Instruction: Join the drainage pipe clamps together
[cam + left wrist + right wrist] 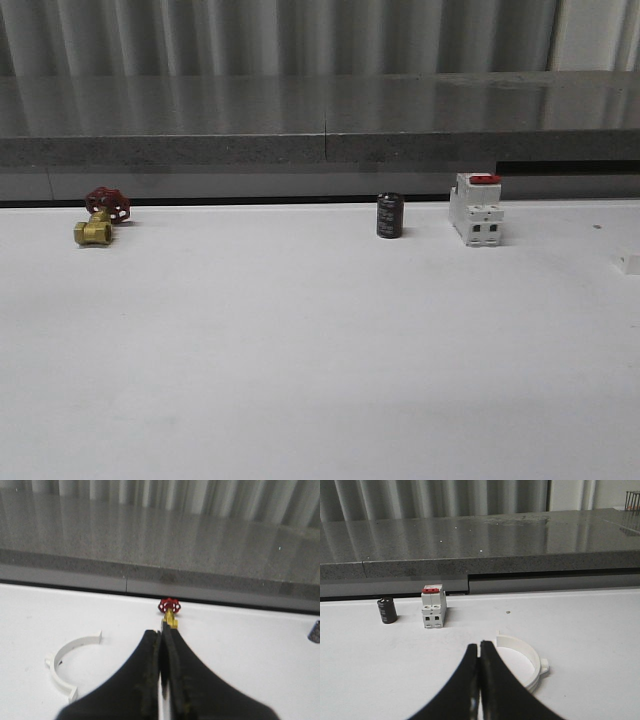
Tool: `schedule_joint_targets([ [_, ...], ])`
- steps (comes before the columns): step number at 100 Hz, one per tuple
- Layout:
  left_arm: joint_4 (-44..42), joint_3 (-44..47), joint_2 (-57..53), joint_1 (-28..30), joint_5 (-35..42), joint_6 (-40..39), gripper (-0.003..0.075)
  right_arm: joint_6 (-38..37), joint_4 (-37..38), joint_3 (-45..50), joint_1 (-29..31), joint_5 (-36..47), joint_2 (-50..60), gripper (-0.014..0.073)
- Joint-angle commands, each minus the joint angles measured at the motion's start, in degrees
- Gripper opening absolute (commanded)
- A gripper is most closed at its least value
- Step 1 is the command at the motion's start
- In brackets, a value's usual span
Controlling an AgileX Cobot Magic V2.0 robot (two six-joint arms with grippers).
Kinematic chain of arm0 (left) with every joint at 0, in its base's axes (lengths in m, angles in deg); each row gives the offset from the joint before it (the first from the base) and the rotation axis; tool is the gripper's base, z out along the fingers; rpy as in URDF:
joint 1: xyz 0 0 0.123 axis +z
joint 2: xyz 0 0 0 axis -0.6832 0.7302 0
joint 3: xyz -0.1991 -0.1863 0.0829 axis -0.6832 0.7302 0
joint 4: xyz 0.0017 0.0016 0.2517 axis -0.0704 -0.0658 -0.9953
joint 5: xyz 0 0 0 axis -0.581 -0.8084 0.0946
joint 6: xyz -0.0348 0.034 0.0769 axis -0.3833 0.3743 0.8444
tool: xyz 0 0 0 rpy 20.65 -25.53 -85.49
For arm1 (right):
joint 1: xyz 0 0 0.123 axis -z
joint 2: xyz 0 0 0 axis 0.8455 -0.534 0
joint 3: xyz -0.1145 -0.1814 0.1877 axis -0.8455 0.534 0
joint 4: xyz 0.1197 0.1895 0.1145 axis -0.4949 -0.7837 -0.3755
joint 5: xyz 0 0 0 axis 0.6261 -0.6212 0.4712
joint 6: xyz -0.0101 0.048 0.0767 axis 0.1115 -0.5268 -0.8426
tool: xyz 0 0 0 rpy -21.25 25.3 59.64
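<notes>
My left tool (161, 665) has its fingers pressed together, holding nothing; one half-ring clamp (67, 667) lies on the table (260, 645) at the frame's lower left. My right tool (480, 672) is likewise closed and empty, the second half-ring clamp (527, 661) just beside it at lower right. Beyond sit the breaker (433, 607) and a black capacitor (386, 610).

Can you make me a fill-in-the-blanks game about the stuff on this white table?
1. The brass valve has a little wheel handle colored ____.
2. In the front view, the black cylinder stands between the valve and the white ____.
3. The left gripper and the right gripper are both ____.
4. Near each gripper lies one white half-ring clamp, so there are ____ in all.

Missing words: red; breaker; shut; two
</notes>
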Motion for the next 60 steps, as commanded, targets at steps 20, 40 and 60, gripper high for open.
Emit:
schedule_joint_targets([
  [20, 0.21, -19.28, 19.72, 0.21, -14.4, -0.12, -0.002, 0.29, 0.0, -1.15, 0.39, 4.73, 1.07, -0.0067],
  [40, 0.21, -19.57, 24.7, 0.21, -13.76, -0.12, -0.002, 0.29, 0.0, -1.15, 0.39, 4.73, 1.07, -0.0067],
  [60, 0.21, -19.45, 26.58, 0.21, -15.32, 1.38, 0.0232, 0.29, 0.0, -1.15, 0.39, 4.73, 1.07, -0.0067],
])
